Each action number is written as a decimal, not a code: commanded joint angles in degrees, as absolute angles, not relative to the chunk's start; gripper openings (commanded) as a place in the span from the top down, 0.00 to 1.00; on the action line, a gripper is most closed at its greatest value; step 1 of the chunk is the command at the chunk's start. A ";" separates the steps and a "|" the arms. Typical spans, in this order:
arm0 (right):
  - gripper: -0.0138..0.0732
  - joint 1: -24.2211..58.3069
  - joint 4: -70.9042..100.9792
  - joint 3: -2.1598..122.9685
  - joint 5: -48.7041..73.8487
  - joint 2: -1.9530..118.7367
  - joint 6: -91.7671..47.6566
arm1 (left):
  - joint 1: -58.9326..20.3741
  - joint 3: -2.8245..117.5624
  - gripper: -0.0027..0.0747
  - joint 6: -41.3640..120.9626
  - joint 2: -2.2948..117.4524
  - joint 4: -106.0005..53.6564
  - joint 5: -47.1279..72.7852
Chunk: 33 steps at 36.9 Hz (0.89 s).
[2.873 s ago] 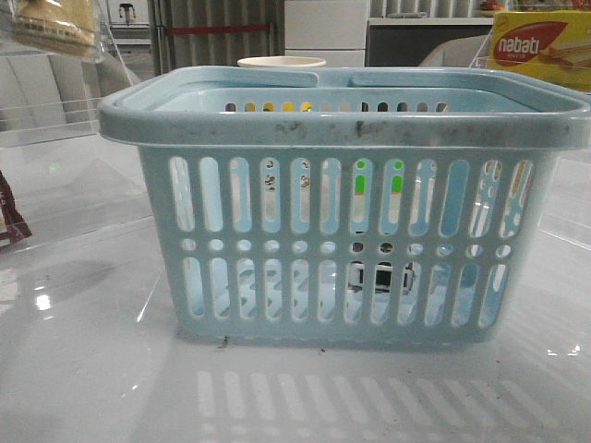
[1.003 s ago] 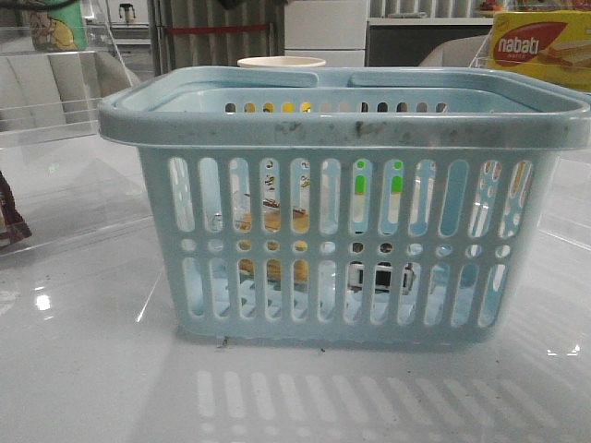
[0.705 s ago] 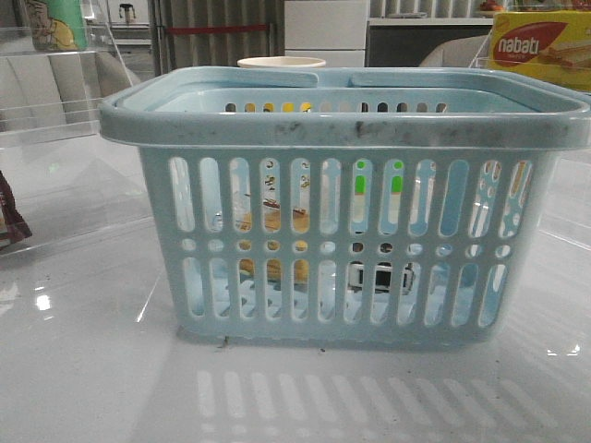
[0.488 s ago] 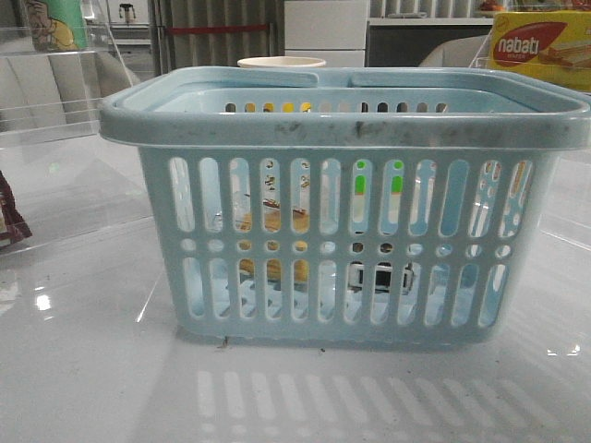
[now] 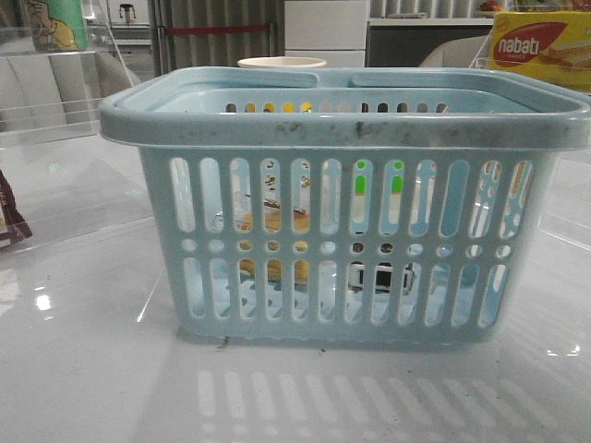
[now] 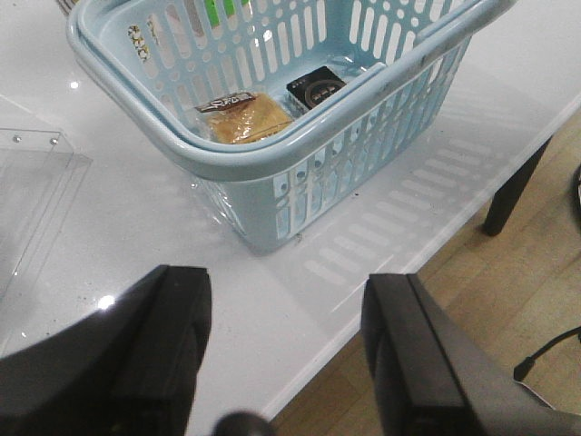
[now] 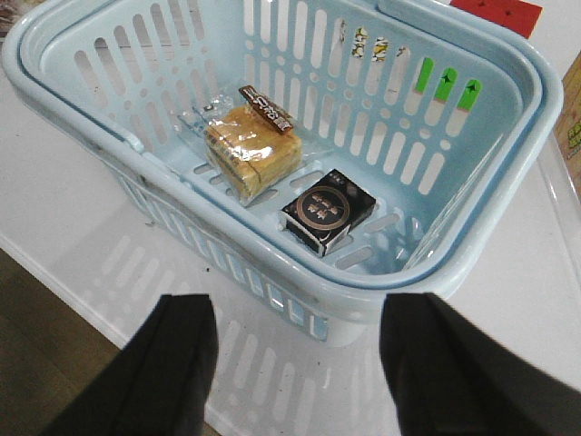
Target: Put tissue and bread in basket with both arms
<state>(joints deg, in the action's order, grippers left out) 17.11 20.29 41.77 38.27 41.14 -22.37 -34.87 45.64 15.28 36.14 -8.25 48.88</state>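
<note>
The light blue basket point(image 5: 342, 125) stands on the white table and fills the front view. The wrapped golden-brown bread point(image 7: 252, 150) lies on its floor, also seen in the left wrist view point(image 6: 243, 118) and through the slots point(image 5: 272, 221). The tissue pack point(image 7: 329, 211), black on top with a round marking, lies beside the bread, apart from it; it also shows in the left wrist view point(image 6: 316, 87) and through the slots point(image 5: 379, 277). My left gripper point(image 6: 286, 282) is open and empty above the table beside the basket. My right gripper point(image 7: 298, 309) is open and empty above the basket's near rim. Neither shows in the front view.
A yellow-and-red nabati box point(image 5: 540, 46) sits at the back right. A white cup point(image 5: 282, 63) stands behind the basket. A dark brown packet point(image 5: 11, 221) lies at the far left on a clear acrylic shelf. The table edge point(image 6: 363, 341) and wooden floor are near the left gripper.
The bread, held high at the upper left 2.9 s ago, now lies inside the basket. Over the last second nothing has visibly moved.
</note>
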 commanded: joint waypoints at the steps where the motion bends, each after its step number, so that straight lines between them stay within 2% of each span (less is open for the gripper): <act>1: 0.26 16.91 21.43 43.38 34.11 40.94 -22.63 | -35.19 44.82 0.40 15.10 34.18 -7.95 42.79; 26: 0.26 16.91 18.30 43.38 37.37 40.94 -22.63 | -35.19 43.06 0.40 11.61 34.16 -6.89 40.54; 29: 0.28 16.91 16.39 43.38 37.37 40.94 -22.63 | -35.19 43.06 0.40 11.61 34.16 -6.89 40.54; 33: 0.36 16.91 15.46 43.38 37.37 40.94 -22.63 | -35.19 43.06 0.40 11.61 34.16 -6.89 40.54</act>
